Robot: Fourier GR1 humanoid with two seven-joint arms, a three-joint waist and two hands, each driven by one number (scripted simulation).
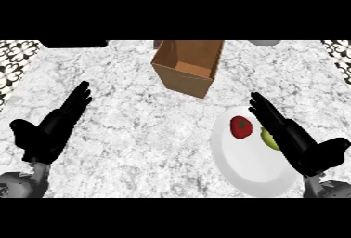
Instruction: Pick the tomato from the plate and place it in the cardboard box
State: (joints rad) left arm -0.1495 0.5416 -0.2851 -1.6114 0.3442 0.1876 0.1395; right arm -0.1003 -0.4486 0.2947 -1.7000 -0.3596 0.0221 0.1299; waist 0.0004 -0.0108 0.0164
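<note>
The tomato (241,127) is seen on the white plate (250,172), beside a yellow-green fruit (269,139) partly hidden by the right hand (296,139) — fingers straight, nothing held. The left hand (51,128) is spread flat too (well apart). The cardboard box (186,65) is set farther back on the surface (137,125).

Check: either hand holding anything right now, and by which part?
Nothing held. Left hand open over bare counter; right hand open above the plate, beside the tomato, not gripping it.
</note>
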